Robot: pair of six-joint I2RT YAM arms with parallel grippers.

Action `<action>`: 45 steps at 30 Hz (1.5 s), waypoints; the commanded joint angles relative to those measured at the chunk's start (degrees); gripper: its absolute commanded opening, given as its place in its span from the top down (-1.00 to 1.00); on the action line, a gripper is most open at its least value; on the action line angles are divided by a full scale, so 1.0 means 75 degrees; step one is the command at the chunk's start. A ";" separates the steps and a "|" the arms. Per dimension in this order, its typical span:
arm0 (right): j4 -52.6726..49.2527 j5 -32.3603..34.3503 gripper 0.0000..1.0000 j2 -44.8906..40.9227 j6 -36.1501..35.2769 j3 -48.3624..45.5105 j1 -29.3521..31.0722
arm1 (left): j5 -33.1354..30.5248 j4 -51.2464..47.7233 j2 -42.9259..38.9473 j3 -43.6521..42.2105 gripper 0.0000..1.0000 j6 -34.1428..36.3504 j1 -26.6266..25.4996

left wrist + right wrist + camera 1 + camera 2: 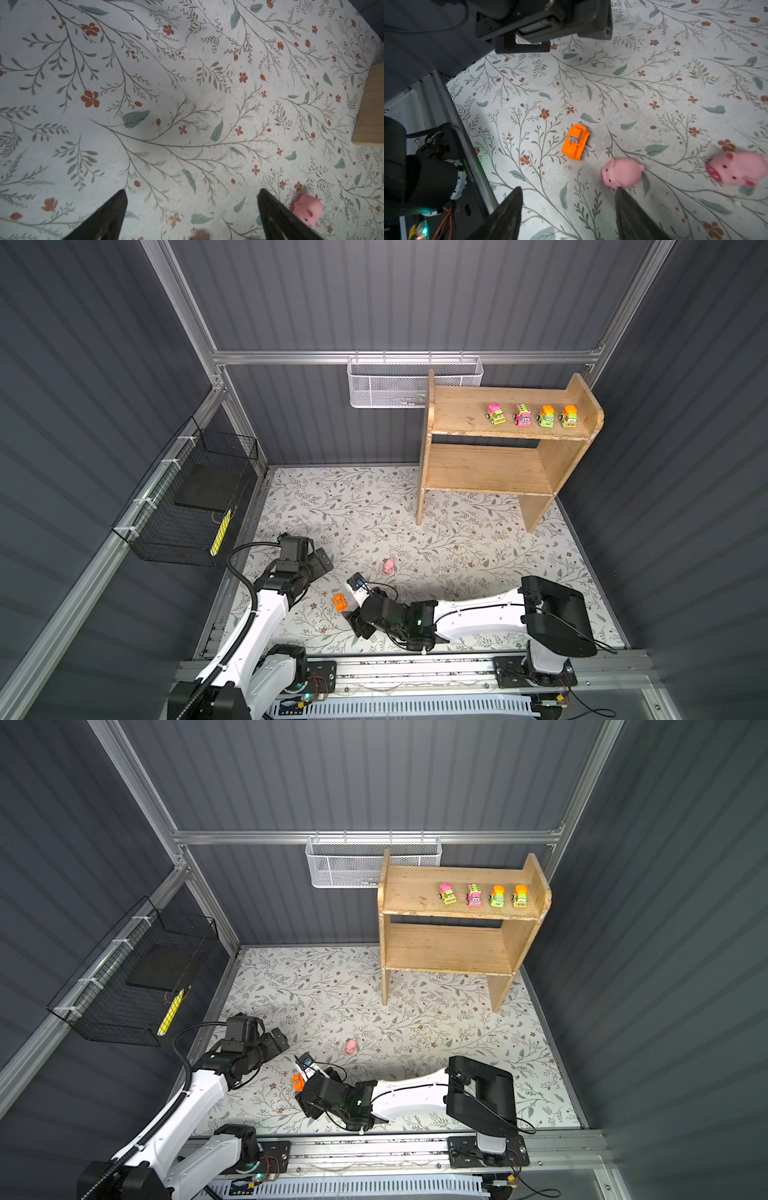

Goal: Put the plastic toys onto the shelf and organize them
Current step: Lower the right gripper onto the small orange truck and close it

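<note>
The wooden shelf (457, 410) (411, 886) stands at the back right, with several cartoon-faced vehicles (523, 415) (473, 895) in a row on its top tier. An orange vehicle (339, 602) (298, 1081) (576, 142) lies tipped over on the floral mat. My right gripper (353, 620) (568, 190) is low and just to the right of it, open and empty. Two pink pigs (620, 172) (737, 168) lie beside that gripper's finger. One pig (389, 566) (351, 1046) shows in both top views. My left gripper (323, 562) (192, 191) is open, with a pig (307, 209) outside one finger.
A white mesh basket (411, 381) hangs on the back wall beside the shelf. A black wire basket (191, 497) hangs on the left wall. A shelf leg (369, 108) shows in the left wrist view. The arms' rail (415, 668) runs along the front edge.
</note>
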 commanded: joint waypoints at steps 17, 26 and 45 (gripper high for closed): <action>-0.1064 -0.0264 -0.33 0.1921 -0.0043 0.1958 -0.0340 | 0.0335 0.0075 -0.0470 0.0398 -0.98 0.0196 0.0577; -0.0554 -0.0224 -0.30 0.2361 -0.0353 0.1916 -0.0446 | 0.0172 -0.0421 -0.1142 0.0405 -0.98 0.0239 0.0577; 0.0000 0.0025 -0.01 0.2931 -0.0096 0.1938 -0.0504 | 0.0118 -0.0715 -0.1306 0.0567 -0.98 0.0405 0.0577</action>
